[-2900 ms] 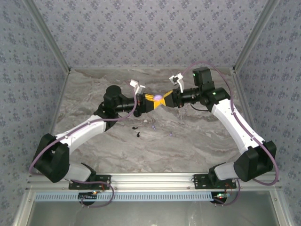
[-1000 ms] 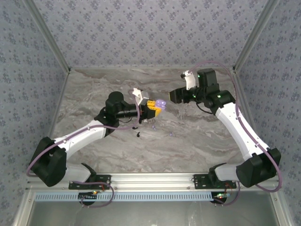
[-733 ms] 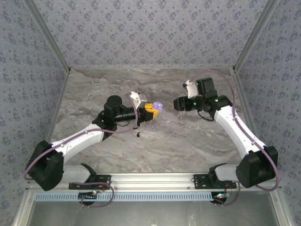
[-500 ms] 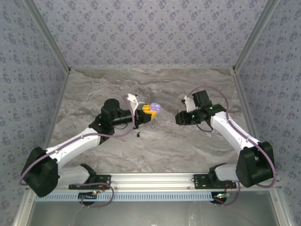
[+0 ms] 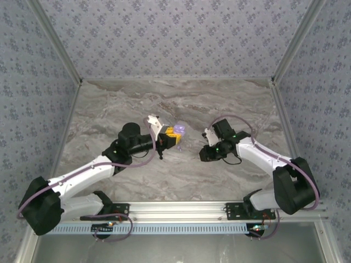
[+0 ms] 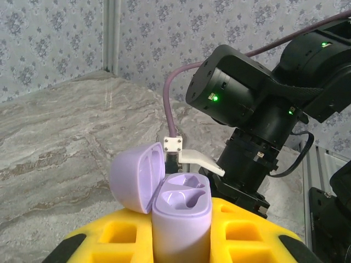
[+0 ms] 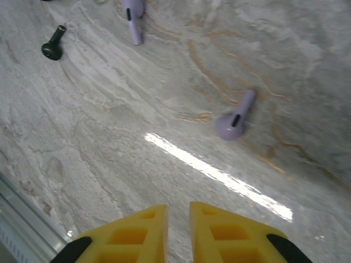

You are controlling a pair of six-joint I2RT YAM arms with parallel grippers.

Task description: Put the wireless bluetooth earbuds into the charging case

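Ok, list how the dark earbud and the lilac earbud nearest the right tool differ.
Colour: the dark earbud is blackish green, the lilac earbud pale purple. Place: in the right wrist view the dark earbud lies upper left, the lilac earbud right of centre. Both lie loose on the marble table, stems pointing up-right.

We lose the bottom half of the lilac case (image 6: 181, 211) between the fingers of the left gripper (image 6: 181, 244) and the frame edge. The upper lilac earbud (image 7: 134, 30) is clipped by the top edge. The right gripper (image 7: 178, 219) is cut off below.
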